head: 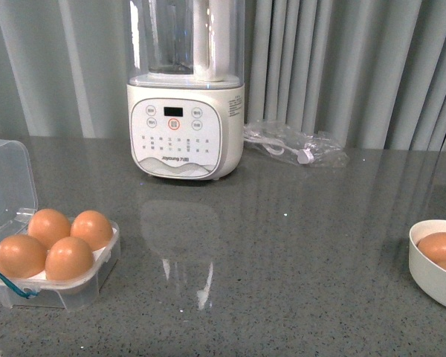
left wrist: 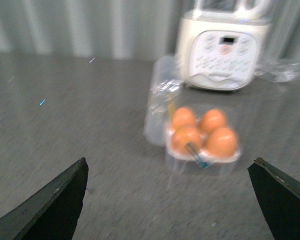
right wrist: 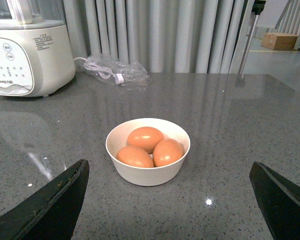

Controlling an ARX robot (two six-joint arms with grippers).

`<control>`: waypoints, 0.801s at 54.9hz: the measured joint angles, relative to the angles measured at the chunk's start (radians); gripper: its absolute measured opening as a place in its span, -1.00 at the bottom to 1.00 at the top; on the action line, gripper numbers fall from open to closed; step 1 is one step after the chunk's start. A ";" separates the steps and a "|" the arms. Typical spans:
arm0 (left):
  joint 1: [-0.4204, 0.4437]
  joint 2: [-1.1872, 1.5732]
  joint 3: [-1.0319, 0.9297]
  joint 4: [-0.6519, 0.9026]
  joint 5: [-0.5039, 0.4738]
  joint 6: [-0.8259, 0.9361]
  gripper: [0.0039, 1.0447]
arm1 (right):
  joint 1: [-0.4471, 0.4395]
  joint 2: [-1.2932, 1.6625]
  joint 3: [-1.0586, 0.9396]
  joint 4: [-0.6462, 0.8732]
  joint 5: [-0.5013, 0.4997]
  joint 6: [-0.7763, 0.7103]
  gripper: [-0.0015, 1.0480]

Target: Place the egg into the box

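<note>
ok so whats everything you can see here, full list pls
eggs in the box: four, orange-brown, one in each hollow
box: one, clear with white tray and teal clasp, lid open, front left of table
eggs in the bowl: three, orange-brown
bowl: one, white, right side of table
blender: one, cream with clear jug, back centre
bag: one, clear, holds a white cable, right of the blender
table: one, speckled grey
curtain: pale grey, behind the table
left claw: one, dark, open, empty
right claw: one, dark, open, empty
</note>
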 joint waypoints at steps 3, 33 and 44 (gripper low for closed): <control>-0.047 0.148 0.071 -0.191 -0.252 -0.115 0.87 | 0.000 0.000 0.000 0.000 0.001 0.000 0.86; 0.261 1.024 0.343 0.537 0.045 -0.014 0.87 | 0.000 0.000 0.000 0.000 0.000 0.000 0.86; 0.298 1.291 0.525 0.568 0.054 0.063 0.87 | 0.000 0.000 0.000 0.000 0.000 0.000 0.86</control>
